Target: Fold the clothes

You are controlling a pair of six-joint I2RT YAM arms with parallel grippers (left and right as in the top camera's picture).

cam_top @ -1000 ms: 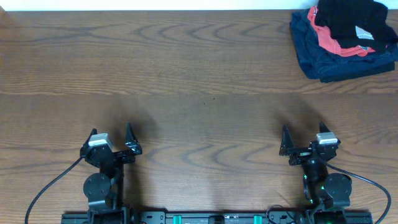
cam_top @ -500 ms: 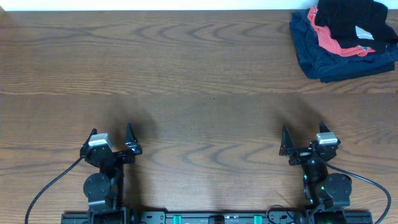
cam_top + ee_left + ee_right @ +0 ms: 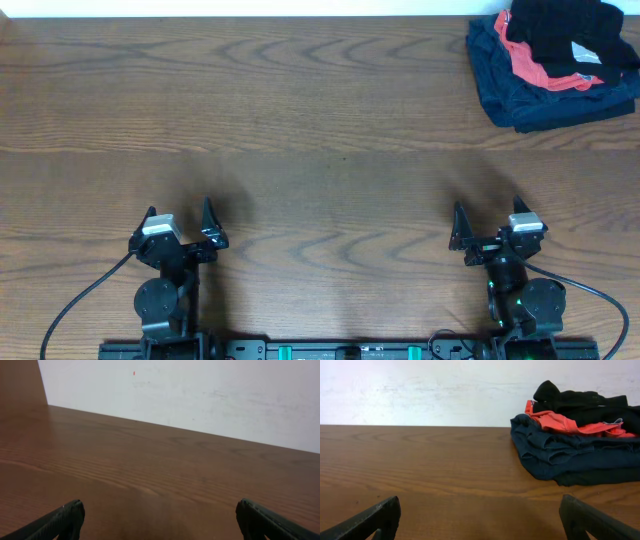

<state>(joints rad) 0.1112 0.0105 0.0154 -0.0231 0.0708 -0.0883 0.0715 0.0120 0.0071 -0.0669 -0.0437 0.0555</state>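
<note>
The black garment (image 3: 565, 28) lies crumpled on top of a pile at the table's far right corner, over a red garment (image 3: 540, 68) and a dark navy folded garment (image 3: 520, 95). The black one also shows in the right wrist view (image 3: 580, 401). My left gripper (image 3: 180, 222) is open and empty near the front left edge, with only bare table between its fingers (image 3: 157, 520). My right gripper (image 3: 490, 222) is open and empty near the front right edge (image 3: 480, 520), well short of the pile.
The wooden table (image 3: 320, 140) spreads between my grippers and the pile. A white wall (image 3: 200, 395) runs behind the table's far edge.
</note>
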